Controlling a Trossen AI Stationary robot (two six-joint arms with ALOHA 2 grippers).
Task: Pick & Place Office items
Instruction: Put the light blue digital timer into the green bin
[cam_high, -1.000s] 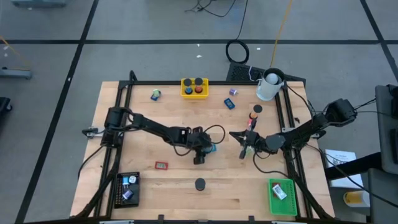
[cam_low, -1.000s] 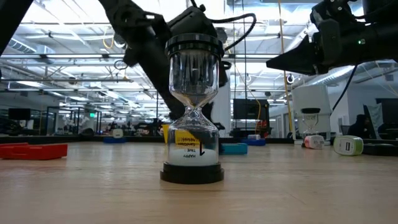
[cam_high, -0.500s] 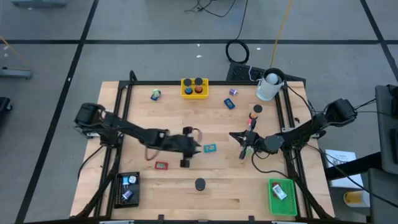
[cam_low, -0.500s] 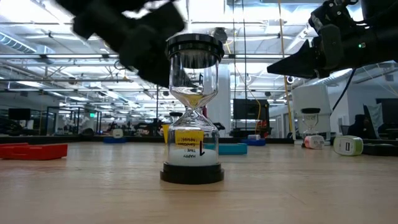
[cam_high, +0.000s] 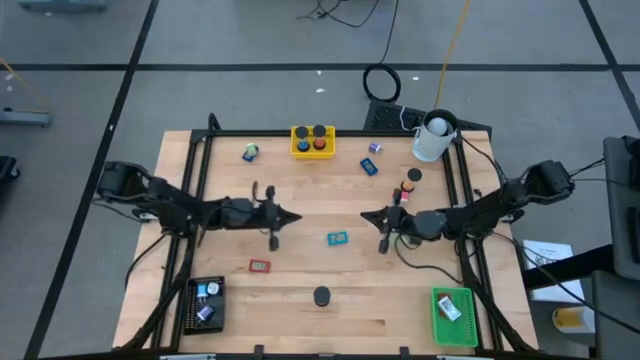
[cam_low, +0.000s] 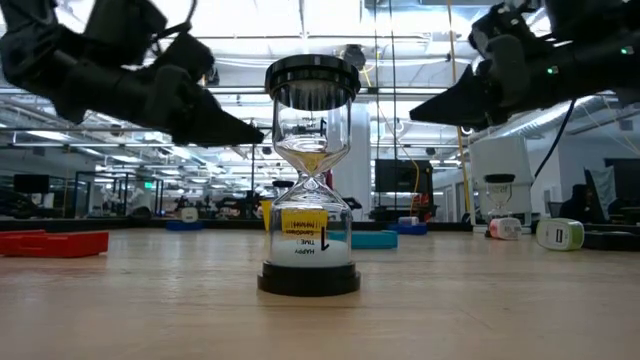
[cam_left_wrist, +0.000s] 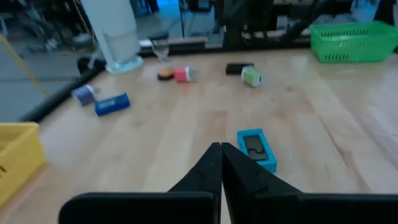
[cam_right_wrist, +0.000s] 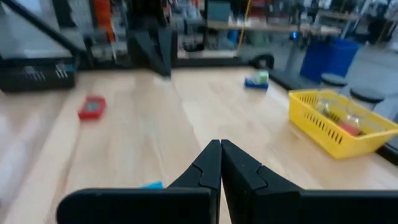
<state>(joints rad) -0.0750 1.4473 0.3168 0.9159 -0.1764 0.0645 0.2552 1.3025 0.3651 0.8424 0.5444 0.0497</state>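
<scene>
High view, working across from the left: my left gripper (cam_high: 289, 217) hangs over the bare board with its fingers pressed tip to tip and nothing between them. The red block (cam_high: 260, 266) lies near those fingertips, off to their near-edge side, and the black mesh tray (cam_high: 191, 304) with a few pieces in it sits well beyond that at the front corner. Straight ahead of the left fingertips, between them and the right gripper's, the blue block (cam_high: 337, 238) lies flat on the wood; the left wrist view shows it just beyond my closed tips (cam_left_wrist: 219, 163), untouched. A black-capped hourglass stands nearer the front edge, apart from both grippers.

My right gripper (cam_high: 366, 217) faces the left one across that gap, fingers also pinched shut on nothing. Behind its fingers lie a red and black piece (cam_high: 409, 186) and another black-capped hourglass (cam_high: 415, 175); the dark blue block (cam_high: 369, 166) and a small purple piece (cam_high: 376, 148) are towards the yellow tray (cam_high: 312, 141), with the white cup (cam_high: 431, 138) at the back corner and the green tray (cam_high: 455, 316) at the front one.

I judge this a between-picks pause: neither arm carries anything. The next move would need one gripper to spread its fingers, drop over the blue block or the red one, and close squarely across its narrow sides.
</scene>
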